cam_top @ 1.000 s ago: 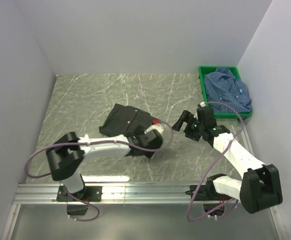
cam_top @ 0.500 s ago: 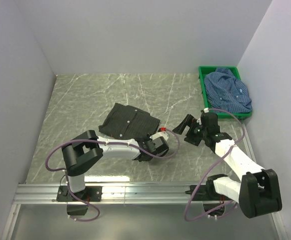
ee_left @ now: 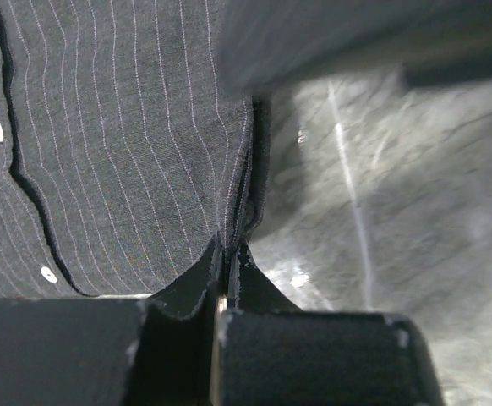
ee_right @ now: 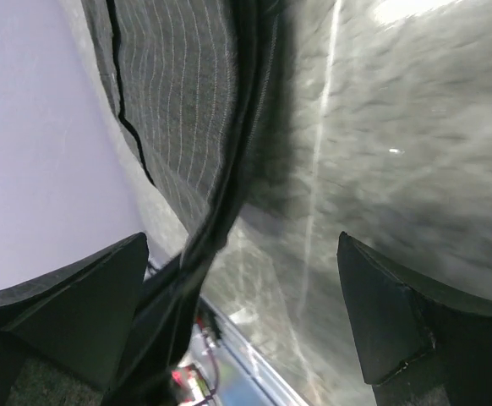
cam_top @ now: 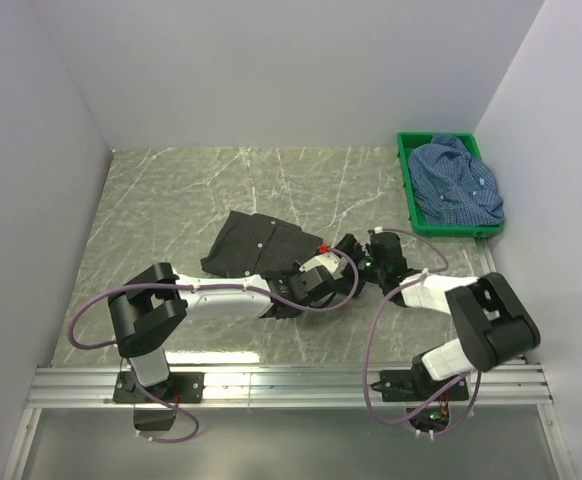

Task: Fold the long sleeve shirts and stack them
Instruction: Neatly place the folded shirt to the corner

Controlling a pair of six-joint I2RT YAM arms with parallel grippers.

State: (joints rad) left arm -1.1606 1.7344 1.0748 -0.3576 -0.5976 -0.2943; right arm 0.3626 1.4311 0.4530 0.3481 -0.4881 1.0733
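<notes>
Nearest the bases, the left gripper [ee_left: 226,269] lies low on the marbled table [cam_top: 151,200]. Its jaws are pinched tight on the right-hand edge of the black shirt [cam_top: 256,245] — the wrist view shows the pinstriped hem caught between the fingertips. Just to its right, the right gripper [ee_right: 242,254] stands wide open and holds nothing, with the same dark cloth edge in view between its spread fingers [ee_right: 68,313]. The black shirt lies partly folded near the table's middle, its right-hand edge by both grippers. Farther back, in the far right corner, the blue shirt [cam_top: 458,180] sits heaped in the green crate [cam_top: 407,190] — well apart from the arms.
</notes>
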